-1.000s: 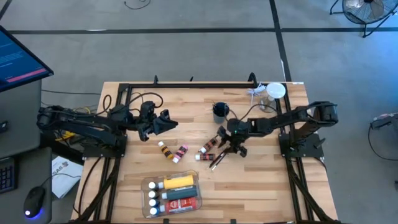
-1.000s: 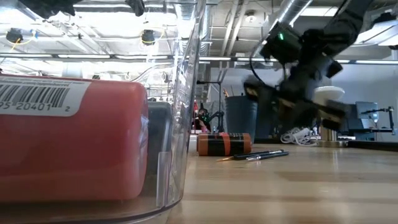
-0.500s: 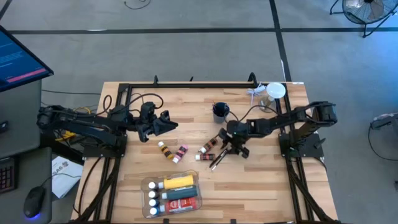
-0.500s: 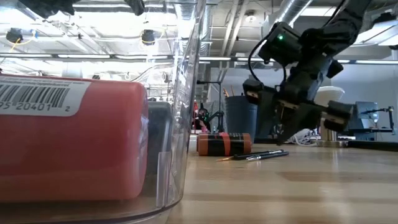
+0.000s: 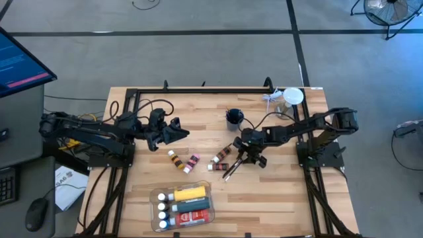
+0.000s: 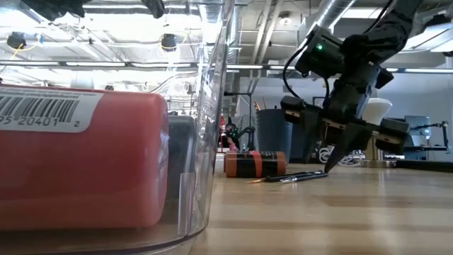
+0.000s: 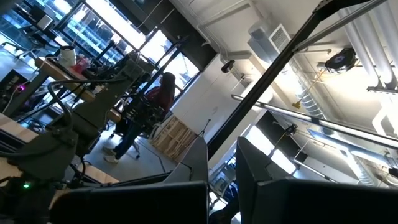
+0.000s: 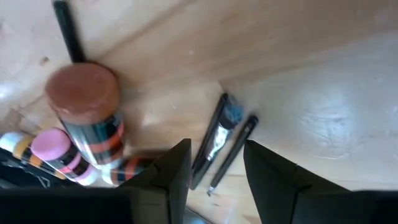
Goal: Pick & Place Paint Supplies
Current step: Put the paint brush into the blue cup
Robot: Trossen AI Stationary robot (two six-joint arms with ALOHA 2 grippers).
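On the wooden surface (image 5: pixel 277 192), the right end effector (image 5: pixel 243 157) straddles two brushes (image 8: pixel 222 144), fingers apart; the left end effector (image 5: pixel 180 131), closed, waits at the far left.

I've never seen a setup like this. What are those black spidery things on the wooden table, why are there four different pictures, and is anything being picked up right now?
They are two robot arms bolted at a wooden table. One picture looks straight down, one sits at table height, and two come from cameras on the arms' wrists.

The right end effector is down over two thin brushes, its fingers open on either side of them, gripping nothing yet. Beside them lies a white-capped brown paint tube, with more small tubes at mid-table.

The left end effector waits shut at the table's left, its camera aimed up into the room.

At the near edge, a clear tray already holds several paints, among them a yellow bottle. A dark cup stands farther back.
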